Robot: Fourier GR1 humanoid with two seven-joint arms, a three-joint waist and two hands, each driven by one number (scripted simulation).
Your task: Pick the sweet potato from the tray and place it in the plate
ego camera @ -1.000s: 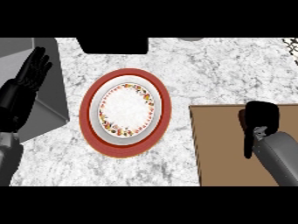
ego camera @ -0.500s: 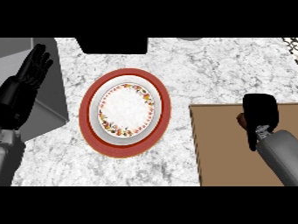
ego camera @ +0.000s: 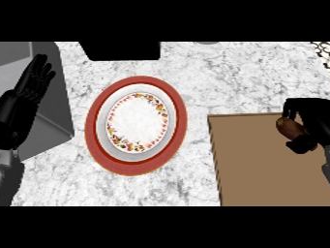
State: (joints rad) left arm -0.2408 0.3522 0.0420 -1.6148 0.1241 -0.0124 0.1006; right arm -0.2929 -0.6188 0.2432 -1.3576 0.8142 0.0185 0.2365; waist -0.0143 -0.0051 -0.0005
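Marble-patterned countertop [ego camera: 246, 77] under everything, white veined with grey. Left of centre, a red-rimmed plate [ego camera: 136, 166] with a white middle and a ring of floral pattern, nothing lying in it. At the right, a flat brown tray [ego camera: 260, 160], bare across most of its surface. Over the tray's upper right part, the right hand [ego camera: 317, 121], black fingers and thumb curled round the sweet potato [ego camera: 290, 128], its reddish-brown end sticking out to the left past them. Cannot tell whether the sweet potato touches the tray or sits just above it. Well apart from the plate. At the left edge, the left hand [ego camera: 26, 94] resting, fingers straight and pointing up, touching nothing.
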